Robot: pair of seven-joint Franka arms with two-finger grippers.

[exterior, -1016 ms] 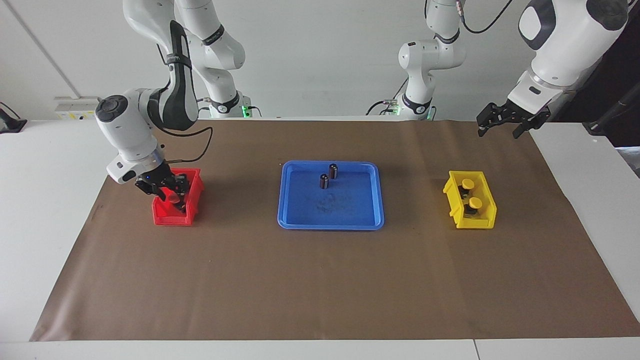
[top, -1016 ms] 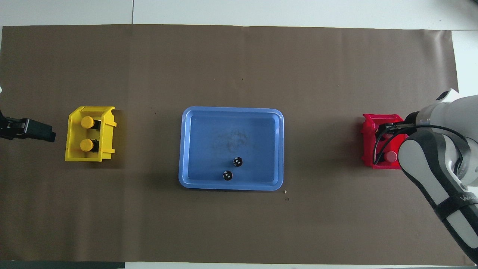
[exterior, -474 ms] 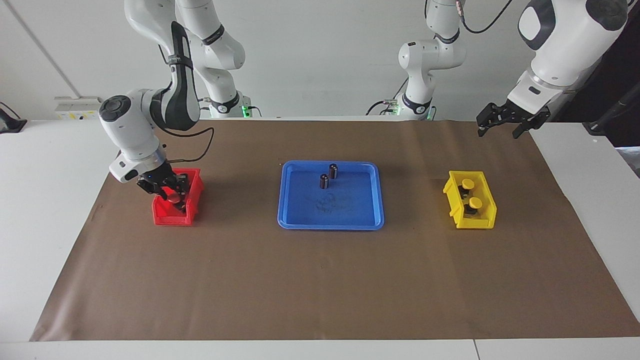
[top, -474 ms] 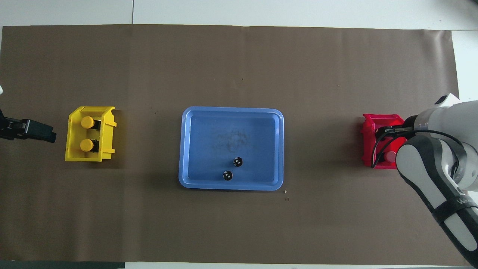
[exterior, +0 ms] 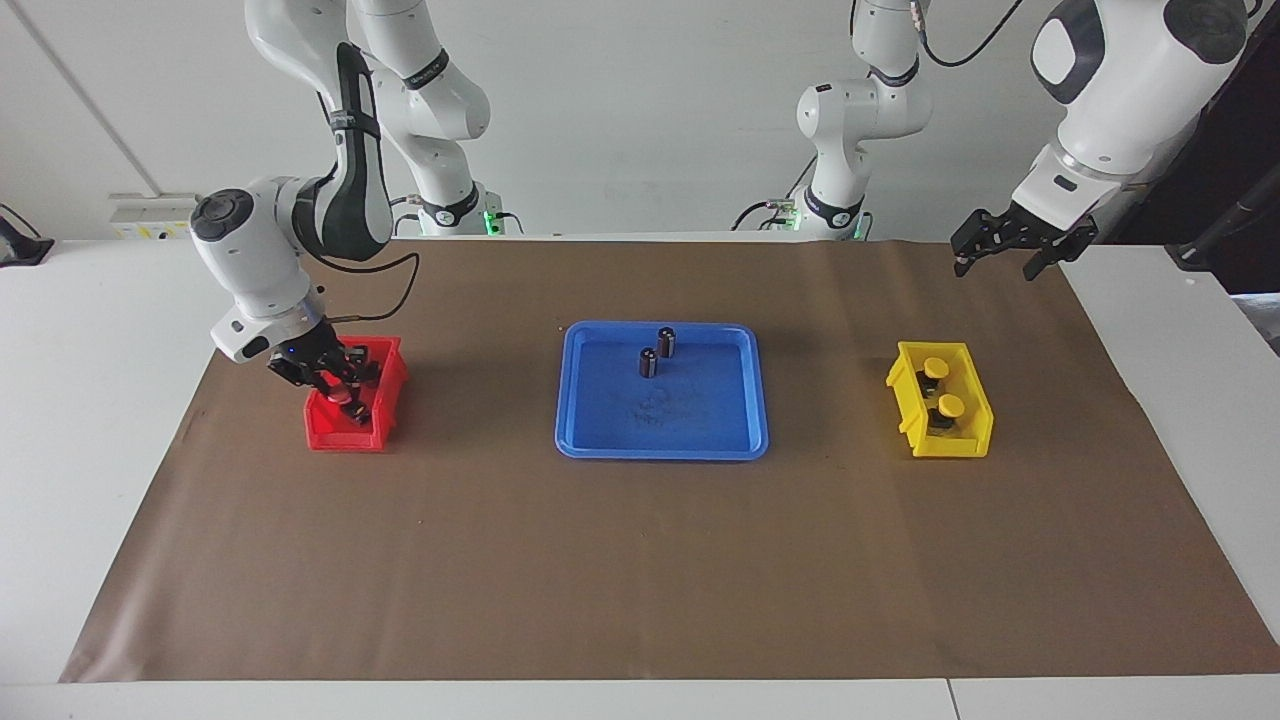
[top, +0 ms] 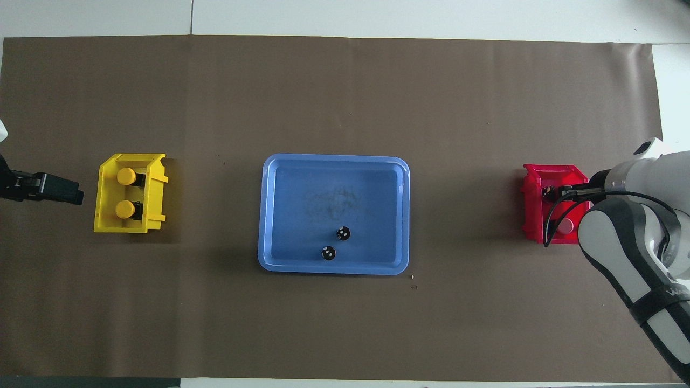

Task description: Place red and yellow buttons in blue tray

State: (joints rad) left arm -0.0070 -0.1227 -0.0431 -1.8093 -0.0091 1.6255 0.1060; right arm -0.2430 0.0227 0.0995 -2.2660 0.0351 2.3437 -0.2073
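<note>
In the facing view, the right gripper [exterior: 345, 392] is seen lowered inside the small red plastic bin [exterior: 328, 434] at the right arm's end of the table. Its fingertips are closed on a red-capped push button [exterior: 344, 396], which is seen between them within the bin's walls; whether the button is lifted off the bin floor cannot be told. The second red button is hidden by the gripper. The left gripper [exterior: 1003, 247] is held up in the air with its fingers spread wide and nothing between them, above the brown paper sheet [exterior: 640, 560], and the left arm waits. Below it, farther from the robots, the small yellow plastic bin [exterior: 968, 440] is seen with two yellow-capped push buttons [exterior: 936, 368] [exterior: 950, 405] standing in it. The shallow rectangular blue plastic tray [exterior: 600, 447] lies between the two grippers, well apart from both, and two small dark cylinders with silvery tops [exterior: 667, 342] [exterior: 648, 362] stand upright in its part nearest the robots.

In the overhead view, the right gripper [top: 560, 207] is largely covered by its own arm over the red bin [top: 531, 186]; a pale red cap [top: 565, 226] is seen in the bin just beside it. The left gripper [top: 64, 192] is seen at the view's edge, just beside the yellow bin [top: 105, 226], in which both yellow buttons [top: 126, 175] [top: 125, 209] are seen. The blue tray [top: 334, 160] holds only the two cylinders [top: 343, 233] [top: 329, 253].
</note>
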